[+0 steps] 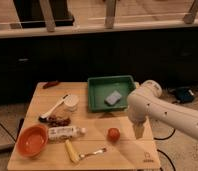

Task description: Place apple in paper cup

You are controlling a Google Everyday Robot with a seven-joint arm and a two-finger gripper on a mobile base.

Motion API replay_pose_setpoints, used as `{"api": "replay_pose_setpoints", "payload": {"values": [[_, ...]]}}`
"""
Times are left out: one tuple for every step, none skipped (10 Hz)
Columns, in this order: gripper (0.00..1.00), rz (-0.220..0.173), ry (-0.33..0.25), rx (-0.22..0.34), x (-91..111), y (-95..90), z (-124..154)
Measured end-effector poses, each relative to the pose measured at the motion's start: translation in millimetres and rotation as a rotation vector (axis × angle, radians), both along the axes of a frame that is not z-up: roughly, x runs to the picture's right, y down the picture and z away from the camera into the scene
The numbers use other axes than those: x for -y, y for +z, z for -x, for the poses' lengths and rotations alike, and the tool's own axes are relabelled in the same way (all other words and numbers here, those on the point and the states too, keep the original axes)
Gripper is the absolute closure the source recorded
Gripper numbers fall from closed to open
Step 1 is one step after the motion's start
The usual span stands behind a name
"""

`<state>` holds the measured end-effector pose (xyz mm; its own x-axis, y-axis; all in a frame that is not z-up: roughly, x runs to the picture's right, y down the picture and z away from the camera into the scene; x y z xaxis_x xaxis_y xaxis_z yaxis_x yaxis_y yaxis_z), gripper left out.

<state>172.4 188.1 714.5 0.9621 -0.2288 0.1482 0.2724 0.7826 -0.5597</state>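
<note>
The apple (113,134) is a small red-orange fruit lying on the wooden table (119,155), right of centre near the front. The paper cup (71,102) is short and off-white and stands to the left of the green tray. My white arm comes in from the right, and the gripper (139,131) hangs at its end, just right of the apple and a little above the table. Nothing shows between its fingers.
A green tray (98,82) holding a grey sponge (112,98) sits at the back. An orange bowl (32,140), a white labelled bottle (64,132), dark grapes (58,120), a white spoon (53,109), a banana (72,151) and a fork (94,151) lie on the left half.
</note>
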Motion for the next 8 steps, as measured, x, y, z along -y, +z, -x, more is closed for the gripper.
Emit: {"api": "replay_pose_setpoints", "payload": {"values": [[0.2, 0.004, -0.012, 0.016, -3.9, 4.0, 9.1], [0.2, 0.007, -0.019, 0.027, -7.3, 6.0, 14.1], [0.2, 0.011, -0.029, 0.039, -10.5, 8.6, 17.7], [0.2, 0.018, -0.041, 0.059, -15.8, 11.9, 21.5], [0.2, 0.023, -0.049, 0.076, -22.0, 15.3, 24.2], [0.2, 0.026, -0.051, 0.082, -25.0, 17.1, 26.0], [0.2, 0.03, -0.053, 0.094, -28.9, 19.4, 30.8], [0.2, 0.033, -0.057, 0.105, -32.6, 22.2, 35.6]]}}
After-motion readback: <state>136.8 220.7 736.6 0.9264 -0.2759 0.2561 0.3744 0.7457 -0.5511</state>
